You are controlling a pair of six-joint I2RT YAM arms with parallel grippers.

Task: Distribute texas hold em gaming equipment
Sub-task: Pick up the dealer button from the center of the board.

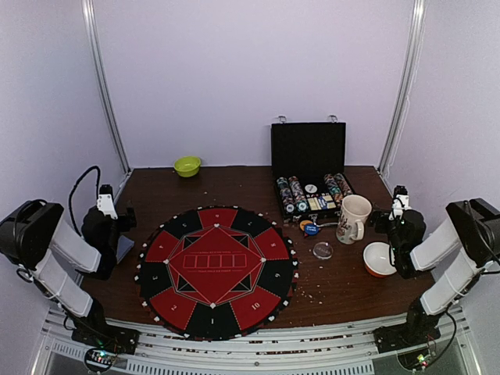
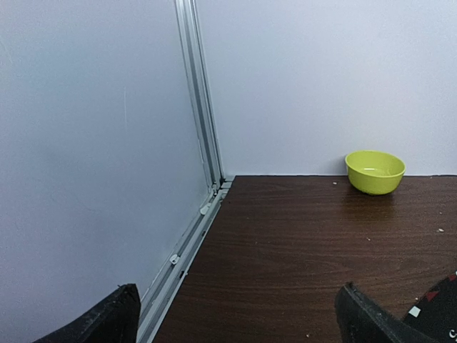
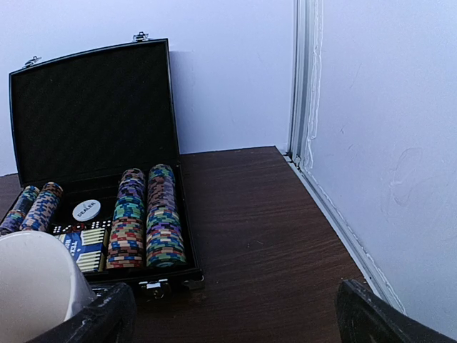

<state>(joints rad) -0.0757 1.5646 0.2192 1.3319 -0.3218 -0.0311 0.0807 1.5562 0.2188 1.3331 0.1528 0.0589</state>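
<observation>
An open black case (image 1: pixel 308 148) at the back right holds rows of striped poker chips (image 1: pixel 291 194) and playing cards (image 1: pixel 319 202). Orange and blue discs (image 1: pixel 308 227) and a clear disc (image 1: pixel 322 251) lie on the table in front of it. The round red-black mat (image 1: pixel 216 269) lies in the middle. My left gripper (image 1: pixel 117 209) is open and empty at the left edge, over bare table (image 2: pixel 239 321). My right gripper (image 1: pixel 397 209) is open and empty right of the case (image 3: pixel 235 318). The right wrist view shows chips (image 3: pixel 146 218), a white dealer button (image 3: pixel 86 209) and cards (image 3: pixel 82 246).
A white mug (image 1: pixel 353 218) stands between the case and my right gripper, close to its left finger (image 3: pixel 36 286). A white bowl (image 1: pixel 380 258) with a red underside sits front right. A green bowl (image 1: pixel 187 166) sits at the back wall (image 2: pixel 375 171). Frame rails run along both side walls.
</observation>
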